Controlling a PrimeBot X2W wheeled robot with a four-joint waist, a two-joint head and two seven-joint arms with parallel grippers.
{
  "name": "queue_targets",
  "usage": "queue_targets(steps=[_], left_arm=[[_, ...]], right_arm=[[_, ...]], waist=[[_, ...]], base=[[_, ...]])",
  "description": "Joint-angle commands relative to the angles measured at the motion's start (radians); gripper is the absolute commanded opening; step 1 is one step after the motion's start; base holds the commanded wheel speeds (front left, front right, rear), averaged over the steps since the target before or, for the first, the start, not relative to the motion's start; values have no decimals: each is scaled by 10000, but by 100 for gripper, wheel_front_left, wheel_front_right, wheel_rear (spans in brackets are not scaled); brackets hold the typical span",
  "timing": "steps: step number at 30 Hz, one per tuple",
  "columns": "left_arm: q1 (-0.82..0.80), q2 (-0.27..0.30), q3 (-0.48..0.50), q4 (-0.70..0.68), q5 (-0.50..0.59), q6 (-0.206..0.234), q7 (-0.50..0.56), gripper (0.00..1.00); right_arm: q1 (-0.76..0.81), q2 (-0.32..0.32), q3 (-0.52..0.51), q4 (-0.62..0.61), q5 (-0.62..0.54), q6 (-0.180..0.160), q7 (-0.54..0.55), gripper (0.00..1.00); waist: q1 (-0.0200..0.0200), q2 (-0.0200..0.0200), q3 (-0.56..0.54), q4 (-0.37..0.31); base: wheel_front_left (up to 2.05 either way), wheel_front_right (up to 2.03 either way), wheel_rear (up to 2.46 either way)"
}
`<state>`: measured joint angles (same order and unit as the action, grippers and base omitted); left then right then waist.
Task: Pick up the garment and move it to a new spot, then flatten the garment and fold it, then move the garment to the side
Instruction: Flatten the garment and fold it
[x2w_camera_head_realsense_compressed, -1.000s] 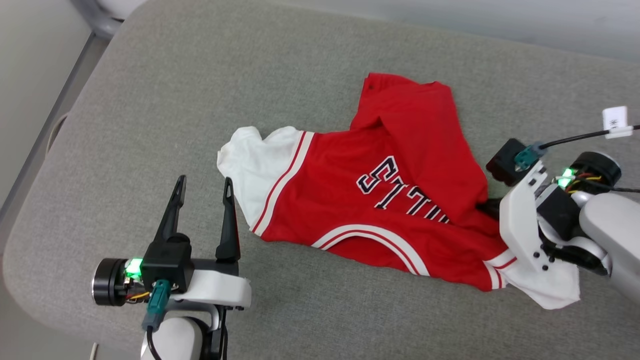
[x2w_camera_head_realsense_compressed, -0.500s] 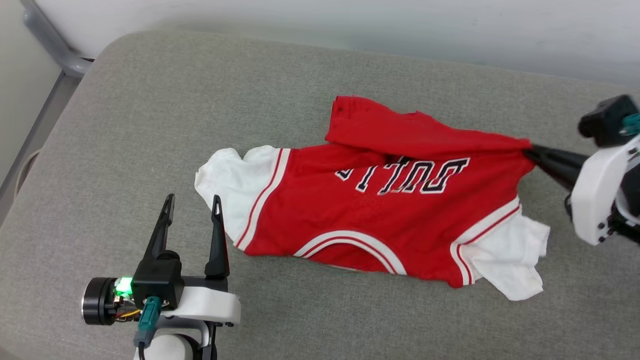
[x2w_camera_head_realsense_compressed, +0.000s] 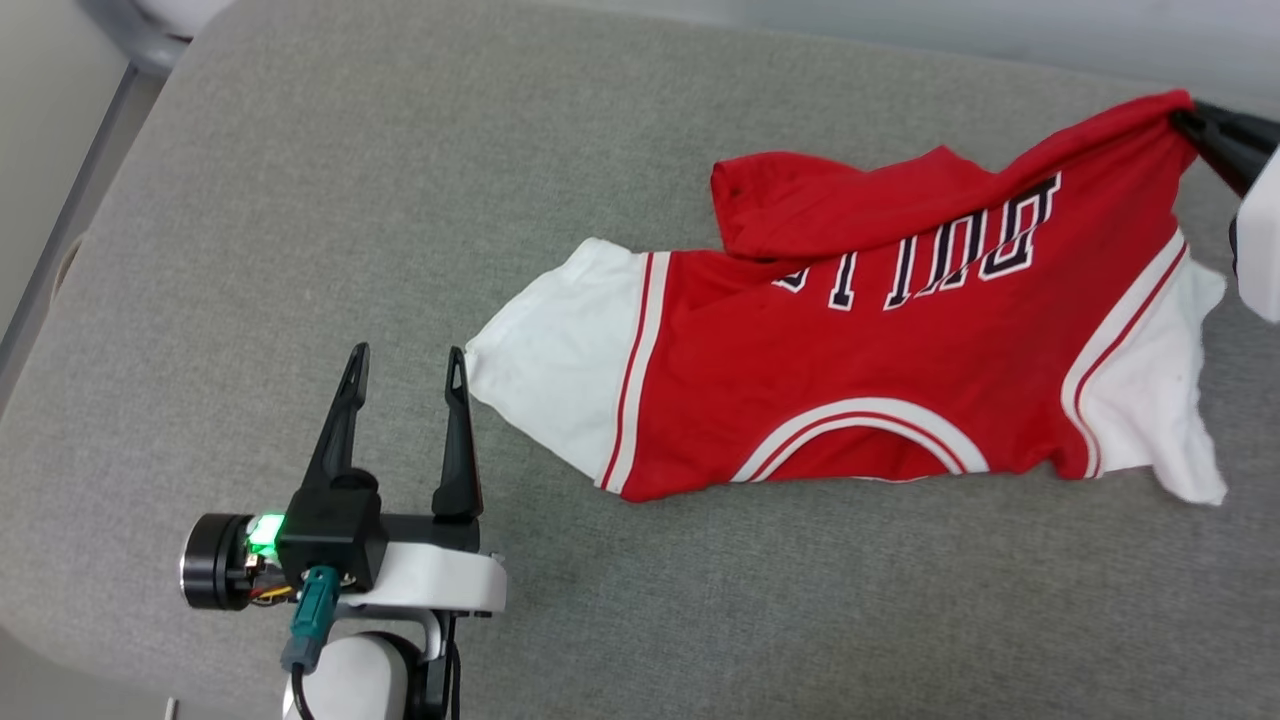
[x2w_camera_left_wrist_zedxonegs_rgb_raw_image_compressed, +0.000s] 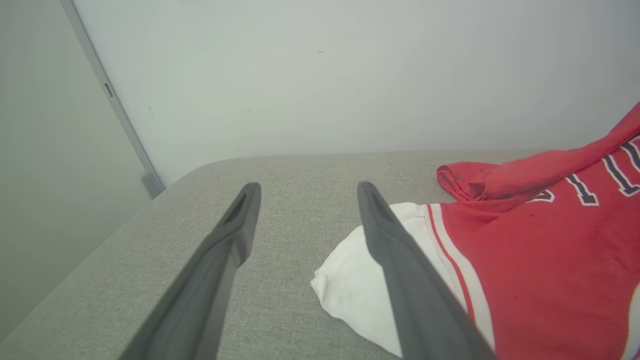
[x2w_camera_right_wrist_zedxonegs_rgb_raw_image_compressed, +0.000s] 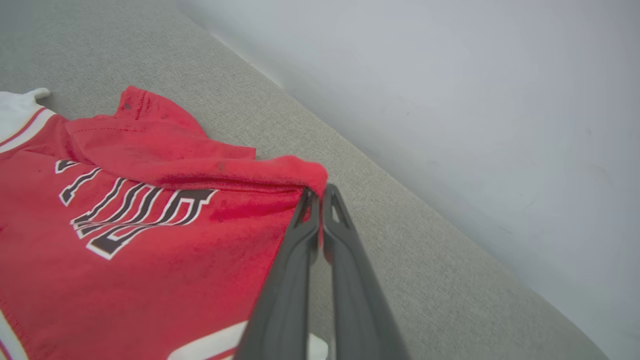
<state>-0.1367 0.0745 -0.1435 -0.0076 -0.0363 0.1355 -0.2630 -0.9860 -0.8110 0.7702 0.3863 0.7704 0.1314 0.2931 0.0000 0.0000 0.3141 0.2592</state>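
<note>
While right claw (x2w_camera_right_wrist_zedxonegs_rgb_raw_image_compressed: 319, 192) clamps a red fold: garment (x2w_camera_head_realsense_compressed: 900, 380), far right corner of cushion (x2w_camera_head_realsense_compressed: 300, 200).
Risk: thin pinch slips, cloth bunches; left claw (x2w_camera_head_realsense_compressed: 405, 362) apart, idle.

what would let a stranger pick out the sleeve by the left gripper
On the grey cushion lies a red jersey. Its white sleeve at the end toward the left gripper lies flat; the other sleeve lies by the pinched corner.

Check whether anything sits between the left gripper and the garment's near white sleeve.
Nothing visible does. The left gripper, open, hangs over the bare grey cushion, and the white sleeve of the garment lies just beside its nearer finger. The right gripper is shut on the garment's red far edge.
</note>
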Motion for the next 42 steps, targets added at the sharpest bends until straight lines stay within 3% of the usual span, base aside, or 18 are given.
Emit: queue_targets(steps=[1,7,12,16,20,21,22,27,32,37,42], left_arm=[[-213,-69,-27,-44,40,51,-26,100],[-548,-161,-200,1,-92,116,-26,100],[-729,-213,-326,83,-139,143,-26,100],[-711,-230,-375,135,-153,208,-26,100],[-571,-232,-327,197,-113,212,-26,100],[-543,-234,-317,215,-94,192,-26,100],[-520,-233,-297,232,-64,177,-26,100],[-264,-125,-119,254,86,131,-26,100],[75,-19,49,180,158,137,-26,100],[317,8,78,127,195,100,-26,100],[428,9,54,99,246,74,-26,100]], right_arm=[[-360,265,18,336,-232,-14,90,0],[-981,1214,831,1914,-975,-14,503,0],[-808,1836,1902,2966,-708,-14,917,0],[-600,2062,2578,3451,-178,7,1125,0],[-675,1999,2692,3583,140,6,614,3],[-696,1928,2682,3579,216,3,339,47],[-705,1847,2657,3535,282,-8,11,100],[-454,1333,2356,3096,620,-11,-1583,100],[-71,533,1766,2239,1179,-11,-2355,100],[440,-401,1080,887,1913,-11,-1998,100],[1057,-1392,701,-715,2925,-11,-504,100]], waist=[[0,0,385,306],[0,0,880,675],[0,0,1029,877],[0,0,971,886],[0,0,817,766],[0,0,740,725],[0,0,648,679],[0,0,148,334],[0,0,-246,-70],[0,0,-453,-387],[0,0,-524,-523]], base=[[0,0,0],[0,0,0],[0,0,0],[0,0,0],[0,0,0],[0,0,0],[0,0,0],[0,0,0],[0,0,0],[0,0,0],[0,0,0]])
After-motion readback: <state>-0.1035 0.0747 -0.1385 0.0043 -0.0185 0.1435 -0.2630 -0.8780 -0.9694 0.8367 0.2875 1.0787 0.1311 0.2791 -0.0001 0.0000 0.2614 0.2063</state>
